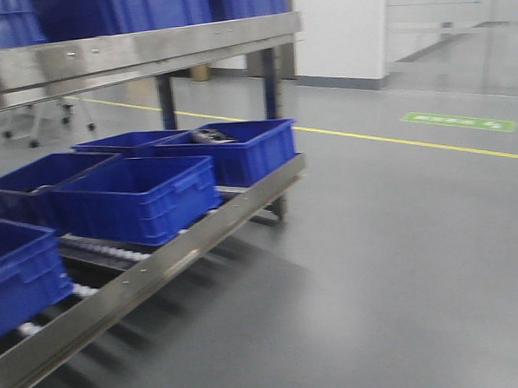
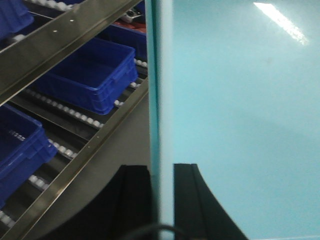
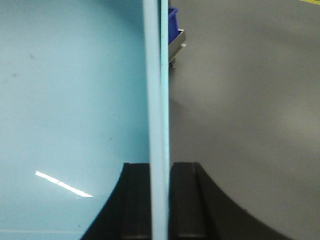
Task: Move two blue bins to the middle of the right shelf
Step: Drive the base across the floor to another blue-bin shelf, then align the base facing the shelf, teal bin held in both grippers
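Observation:
A pale blue bin fills both wrist views and does not show in the front view. Its smooth floor (image 2: 240, 100) lies right of the wall in the left wrist view, and its floor (image 3: 70, 100) lies left of the wall in the right wrist view. My left gripper (image 2: 161, 167) is shut on one upright wall (image 2: 160, 75), one black finger on each side. My right gripper (image 3: 160, 165) is shut on the opposite wall (image 3: 156, 75) the same way. A metal rack with shiny steel front rails (image 1: 147, 48) stands at the left; I cannot tell whether it is the right shelf.
Dark royal-blue bins (image 1: 138, 200) (image 1: 239, 147) sit on the rack's low roller tier (image 1: 150, 269), and more fill the tier above. The same rack and bins (image 2: 90, 75) show left of the held bin. Grey floor with a yellow line (image 1: 413, 142) and a green mark (image 1: 459, 121) spreads to the right.

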Robot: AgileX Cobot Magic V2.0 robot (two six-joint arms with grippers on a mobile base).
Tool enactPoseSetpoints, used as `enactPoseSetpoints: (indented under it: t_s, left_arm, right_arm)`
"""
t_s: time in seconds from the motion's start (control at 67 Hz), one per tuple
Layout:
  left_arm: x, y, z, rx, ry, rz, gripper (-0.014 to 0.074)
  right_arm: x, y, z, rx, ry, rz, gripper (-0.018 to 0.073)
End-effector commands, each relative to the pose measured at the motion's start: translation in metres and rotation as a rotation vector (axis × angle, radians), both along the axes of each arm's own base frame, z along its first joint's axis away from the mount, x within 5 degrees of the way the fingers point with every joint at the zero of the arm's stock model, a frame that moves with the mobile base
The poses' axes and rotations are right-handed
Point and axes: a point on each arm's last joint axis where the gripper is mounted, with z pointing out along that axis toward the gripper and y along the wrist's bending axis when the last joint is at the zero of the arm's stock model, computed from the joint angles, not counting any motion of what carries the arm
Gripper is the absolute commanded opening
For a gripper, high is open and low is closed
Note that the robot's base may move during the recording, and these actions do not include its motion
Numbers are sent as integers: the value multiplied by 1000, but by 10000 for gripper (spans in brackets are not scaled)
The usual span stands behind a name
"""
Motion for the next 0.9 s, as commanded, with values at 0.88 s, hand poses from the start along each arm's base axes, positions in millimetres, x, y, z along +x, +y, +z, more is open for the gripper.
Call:
enactPoseSetpoints:
  t_s: [0.88]
  left_arm:
    - [-4, 1, 14, -37, -85, -17, -111]
  right_arm:
    - [-4, -2, 19, 28, -137, 23, -166]
